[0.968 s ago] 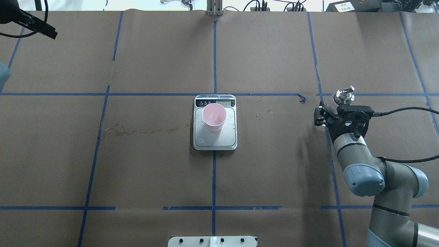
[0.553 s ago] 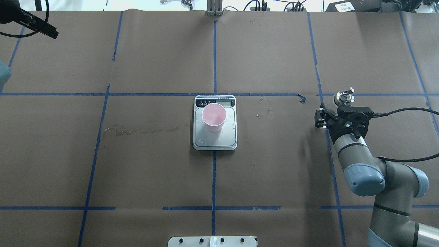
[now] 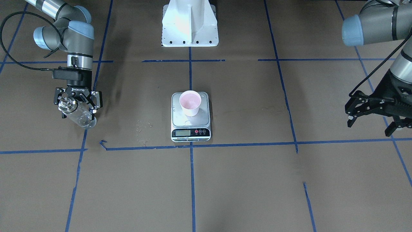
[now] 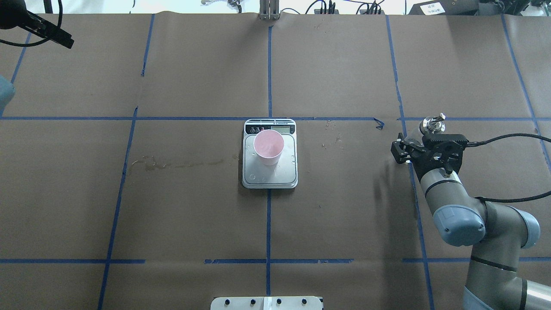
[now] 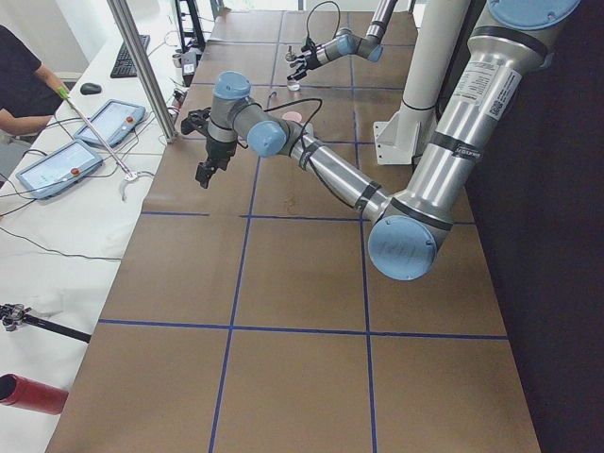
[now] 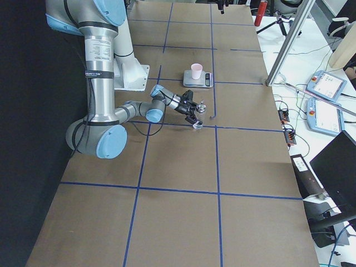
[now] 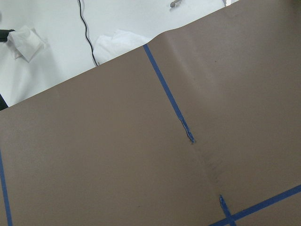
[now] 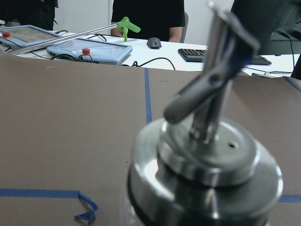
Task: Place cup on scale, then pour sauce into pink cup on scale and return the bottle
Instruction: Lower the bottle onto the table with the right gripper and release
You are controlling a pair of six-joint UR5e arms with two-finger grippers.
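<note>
The pink cup (image 4: 268, 145) stands upright on the scale (image 4: 270, 180) at the table's middle, and shows in the front view (image 3: 190, 101) with its pinkish inside. The glass bottle (image 3: 81, 115) with its silver cap (image 4: 432, 124) stands at the table's right side, base on the paper. My right gripper (image 3: 78, 103) is around it at body height, jaws spread a little wider than the glass. The cap and spout fill the right wrist view (image 8: 207, 165). My left gripper (image 3: 370, 120) is open and empty, high at the far left.
Water drops lie on the scale's platform, and a wet streak (image 4: 172, 164) marks the paper left of it. Blue tape lines cross the brown paper. The robot's white base (image 3: 189, 25) stands at the near edge. Operators' tablets (image 6: 325, 83) lie beyond the far edge.
The bottle's cap has sunk slightly toward the gripper in the overhead view. The right gripper's visible finger has moved outward, away from the glass. Cup, scale and left arm have not moved.
</note>
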